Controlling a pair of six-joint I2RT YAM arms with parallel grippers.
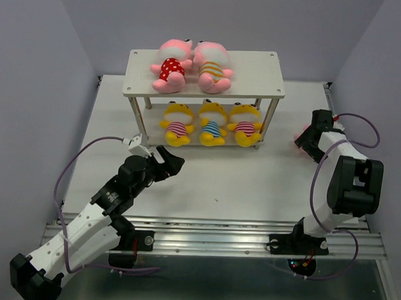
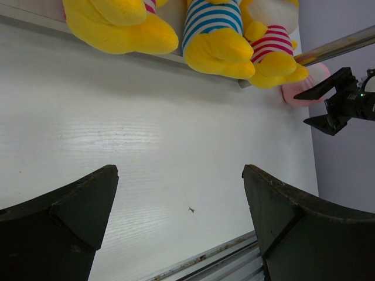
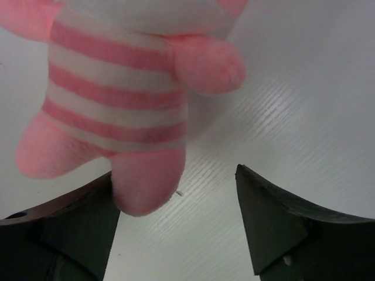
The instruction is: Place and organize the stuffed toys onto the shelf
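Top external view: the shelf stands at the far middle of the desk. Toward the left end of its top board, the pink toy in a red dotted shirt and the pink toy in an orange-striped shirt lie side by side, touching. Three yellow toys are in a row on the lower board. The left yellow toy and the right yellow toy wear pink stripes, and the middle yellow toy wears blue stripes.

The sixth toy, pink, lies on the desk near its right edge, past the shelf's right end. The right gripper is over it. In the right wrist view this toy's pink-and-white striped body fills the upper left. One of its legs reaches down just beside the finger on the left of that view. The fingers stand apart and pinch nothing.

The left gripper hangs over bare desk in front of the shelf's left end, jaws wide apart and holding nothing.
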